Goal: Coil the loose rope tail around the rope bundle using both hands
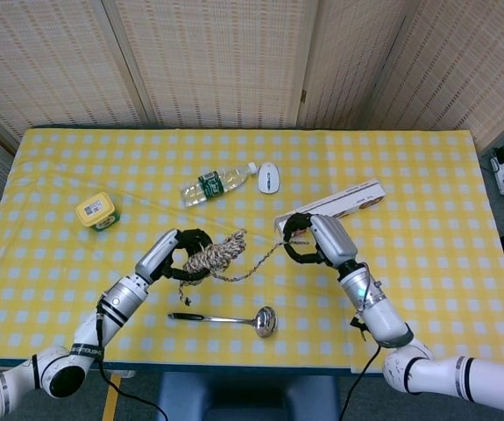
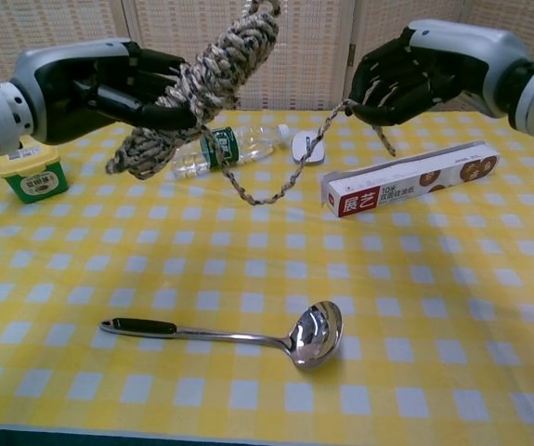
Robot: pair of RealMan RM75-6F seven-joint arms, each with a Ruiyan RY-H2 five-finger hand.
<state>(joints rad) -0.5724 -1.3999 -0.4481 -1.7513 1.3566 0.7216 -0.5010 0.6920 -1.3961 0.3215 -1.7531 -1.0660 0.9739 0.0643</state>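
My left hand (image 1: 184,253) (image 2: 127,88) grips a braided grey-and-white rope bundle (image 1: 216,253) (image 2: 206,84), held above the table and slanting up to the right. A loose rope tail (image 1: 260,260) (image 2: 280,181) hangs from the bundle in a slack loop and rises to my right hand (image 1: 308,239) (image 2: 406,74). That hand pinches the tail near its end, above the table at centre right. A short end of the tail dangles below its fingers.
On the yellow checked table (image 1: 427,202) lie a steel ladle (image 1: 225,319) (image 2: 248,336), a plastic bottle (image 1: 215,182) (image 2: 215,149), a white mouse (image 1: 269,176) (image 2: 306,145), a long white box (image 1: 357,200) (image 2: 406,181) and a yellow-lidded tub (image 1: 96,210) (image 2: 30,169).
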